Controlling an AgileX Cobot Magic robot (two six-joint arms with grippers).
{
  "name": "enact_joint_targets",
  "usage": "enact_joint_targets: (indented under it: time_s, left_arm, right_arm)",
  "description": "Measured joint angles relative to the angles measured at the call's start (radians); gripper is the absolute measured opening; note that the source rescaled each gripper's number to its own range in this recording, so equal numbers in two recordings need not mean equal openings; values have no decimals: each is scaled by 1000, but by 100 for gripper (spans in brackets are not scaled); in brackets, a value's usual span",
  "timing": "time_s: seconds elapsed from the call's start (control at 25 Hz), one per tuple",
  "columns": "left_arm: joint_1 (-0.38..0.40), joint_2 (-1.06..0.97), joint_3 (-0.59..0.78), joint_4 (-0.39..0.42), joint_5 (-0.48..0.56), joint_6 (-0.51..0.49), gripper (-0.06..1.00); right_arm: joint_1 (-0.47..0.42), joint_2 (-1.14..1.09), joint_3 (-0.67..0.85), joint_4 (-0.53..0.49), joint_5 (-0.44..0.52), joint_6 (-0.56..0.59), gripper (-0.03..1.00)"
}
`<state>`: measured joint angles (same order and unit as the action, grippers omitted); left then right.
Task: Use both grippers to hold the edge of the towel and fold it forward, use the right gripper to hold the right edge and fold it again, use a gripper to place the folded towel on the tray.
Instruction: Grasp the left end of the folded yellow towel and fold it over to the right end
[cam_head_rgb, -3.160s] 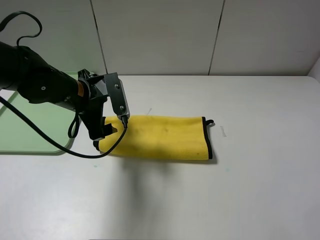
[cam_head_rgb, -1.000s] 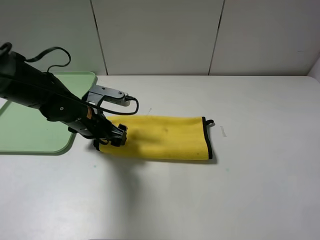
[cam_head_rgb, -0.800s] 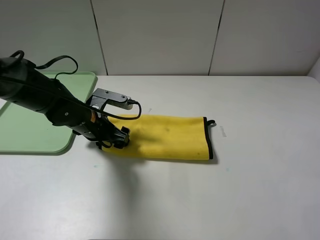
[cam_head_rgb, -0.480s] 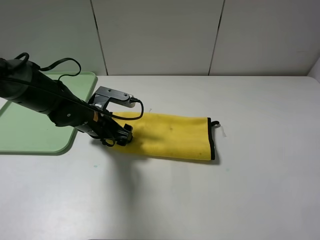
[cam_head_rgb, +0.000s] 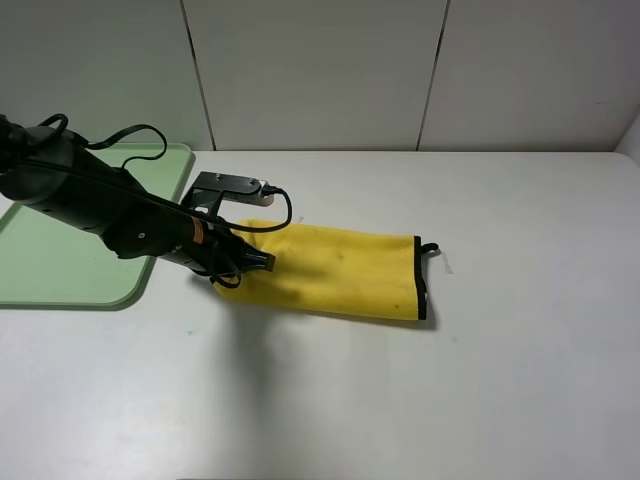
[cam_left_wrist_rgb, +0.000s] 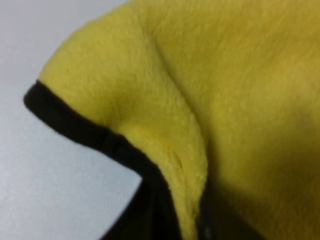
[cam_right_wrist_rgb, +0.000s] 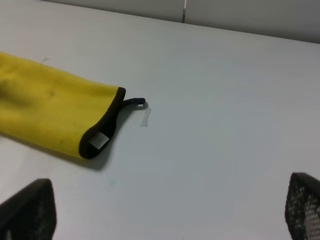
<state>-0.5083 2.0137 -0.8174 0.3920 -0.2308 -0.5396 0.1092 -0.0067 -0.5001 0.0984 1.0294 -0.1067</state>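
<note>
The yellow towel (cam_head_rgb: 340, 270) with black trim lies folded lengthwise on the white table, its hanging loop at the right end. My left gripper (cam_head_rgb: 248, 262) is low at the towel's left end and shut on it. In the left wrist view the towel (cam_left_wrist_rgb: 240, 100) fills most of the frame, its black-trimmed corner bunched and lifted. My right gripper (cam_right_wrist_rgb: 167, 220) is open and empty, back from the towel's right end (cam_right_wrist_rgb: 55, 115); it is outside the exterior view. The green tray (cam_head_rgb: 60, 270) sits at the far left, beside the left arm.
The table's back edge meets a white panelled wall (cam_head_rgb: 320, 70). A small pale mark (cam_right_wrist_rgb: 145, 118) lies on the table just right of the towel's loop (cam_right_wrist_rgb: 135, 101). Bare table (cam_head_rgb: 520, 380) lies in front and to the right.
My left gripper dropped from above the towel's left end down onto it, then moved right. The towel's left end bunched and the whole towel shifted slightly right.
</note>
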Motion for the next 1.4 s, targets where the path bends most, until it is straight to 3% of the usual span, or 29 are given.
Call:
enact_joint_targets:
  time_s: [0.32, 0.6, 0.92, 1.4]
  left_arm:
    - [-1, -20, -2, -3, 45, -7, 7]
    - [-1, -146, -62, -3, 471, 53, 7]
    - [-90, -216, -270, 2, 810, 123, 7]
    - [-332, -132, -450, -1, 858, 137, 7]
  right_arm:
    - [0, 0, 0, 0, 0, 1, 100]
    - [0, 0, 0, 0, 0, 1, 100]
    - [0, 0, 0, 0, 0, 1, 100]
    - [0, 0, 0, 0, 0, 1, 100]
